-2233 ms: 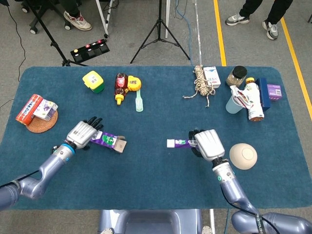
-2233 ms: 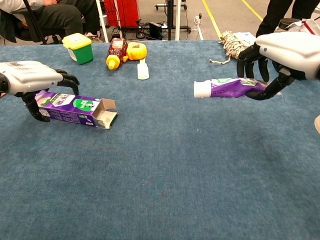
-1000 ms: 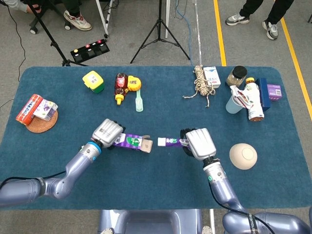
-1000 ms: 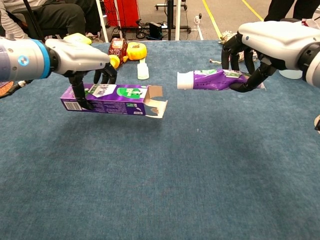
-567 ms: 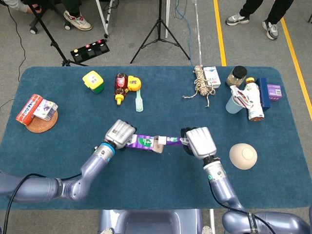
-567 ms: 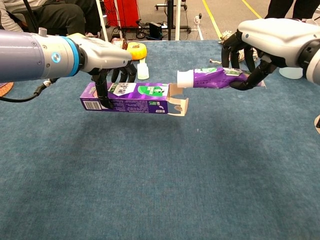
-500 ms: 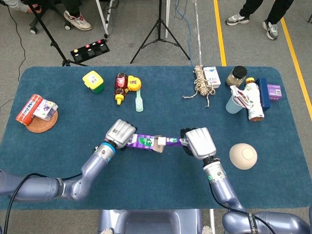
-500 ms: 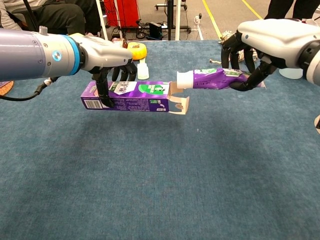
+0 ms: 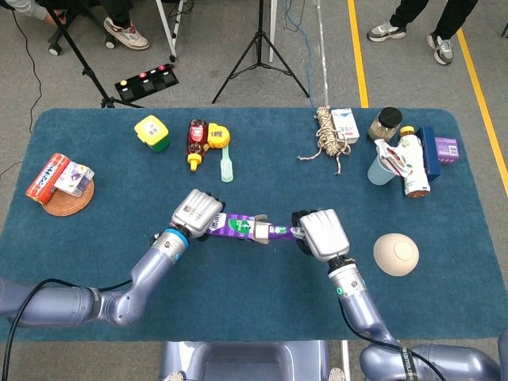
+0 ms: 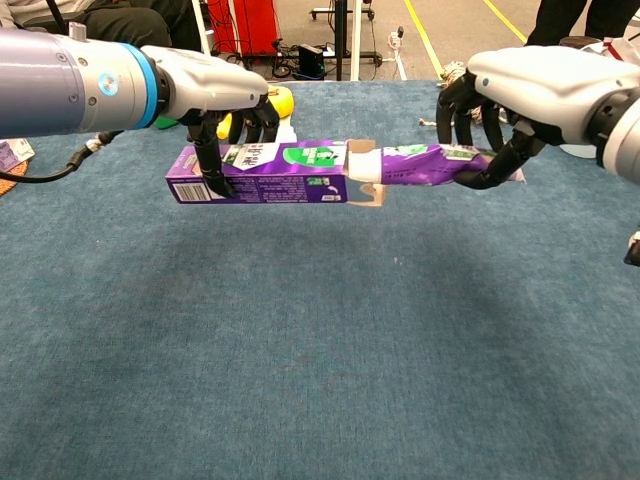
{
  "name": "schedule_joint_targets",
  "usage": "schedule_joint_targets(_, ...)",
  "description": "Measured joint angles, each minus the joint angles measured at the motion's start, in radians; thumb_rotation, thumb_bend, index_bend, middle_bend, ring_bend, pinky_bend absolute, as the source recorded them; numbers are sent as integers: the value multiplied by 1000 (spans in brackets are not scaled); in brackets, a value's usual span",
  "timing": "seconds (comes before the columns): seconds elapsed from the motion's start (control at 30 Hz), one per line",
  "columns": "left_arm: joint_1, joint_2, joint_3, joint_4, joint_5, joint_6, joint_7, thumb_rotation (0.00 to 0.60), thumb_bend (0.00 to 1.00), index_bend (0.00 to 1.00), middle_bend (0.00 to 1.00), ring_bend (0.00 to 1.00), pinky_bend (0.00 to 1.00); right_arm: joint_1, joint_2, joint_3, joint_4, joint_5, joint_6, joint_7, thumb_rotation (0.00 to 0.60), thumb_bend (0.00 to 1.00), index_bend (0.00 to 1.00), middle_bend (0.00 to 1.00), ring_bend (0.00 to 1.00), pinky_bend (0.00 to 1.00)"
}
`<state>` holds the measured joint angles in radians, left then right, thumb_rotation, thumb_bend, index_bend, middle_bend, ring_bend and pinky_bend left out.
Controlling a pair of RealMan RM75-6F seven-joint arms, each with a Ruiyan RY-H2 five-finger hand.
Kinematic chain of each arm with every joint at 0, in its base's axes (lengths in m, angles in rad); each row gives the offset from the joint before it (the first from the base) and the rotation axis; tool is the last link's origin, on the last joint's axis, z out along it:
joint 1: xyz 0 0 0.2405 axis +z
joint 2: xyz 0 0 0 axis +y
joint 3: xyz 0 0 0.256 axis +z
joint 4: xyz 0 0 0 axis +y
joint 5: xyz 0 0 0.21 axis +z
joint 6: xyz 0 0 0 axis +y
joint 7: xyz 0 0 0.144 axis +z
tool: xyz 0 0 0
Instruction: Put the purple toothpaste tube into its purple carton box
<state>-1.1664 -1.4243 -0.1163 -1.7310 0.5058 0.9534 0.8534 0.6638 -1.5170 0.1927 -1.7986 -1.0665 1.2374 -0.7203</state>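
My left hand [image 9: 197, 213] [image 10: 215, 100] holds the purple carton box [image 10: 262, 172] [image 9: 236, 226] level above the blue table, its open flapped end turned toward the right. In my right hand [image 9: 319, 233] [image 10: 530, 85] is the purple toothpaste tube [image 10: 425, 165] [image 9: 279, 231], gripped at its tail end. The tube's white cap [image 10: 364, 167] sits right at the carton's open mouth, between the flaps; whether it is inside cannot be told. Both objects lie nearly in one line, raised off the cloth.
At the back stand a green-yellow tub [image 9: 152, 132], a sauce bottle [image 9: 195, 139] and a spatula [image 9: 227, 167]. A rope bundle [image 9: 329, 135], jar, cup [image 9: 382, 168], bottle and boxes crowd the back right. A beige bowl [image 9: 395, 253] lies right of my right hand; a coaster with packets [image 9: 62, 184] sits far left.
My left hand has carried the carton up and to the right, closing the gap until its open end meets the tube's cap. The right hand has shifted slightly left with the tube.
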Motion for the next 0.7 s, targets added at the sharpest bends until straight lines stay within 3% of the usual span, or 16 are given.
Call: schedule_joint_targets(0.7,-55,-15,-3,-9,-68,29,-2,600,207,509,432,346,598,13,-24,-5,17,13,14,-38,600,530,594,618,606,759)
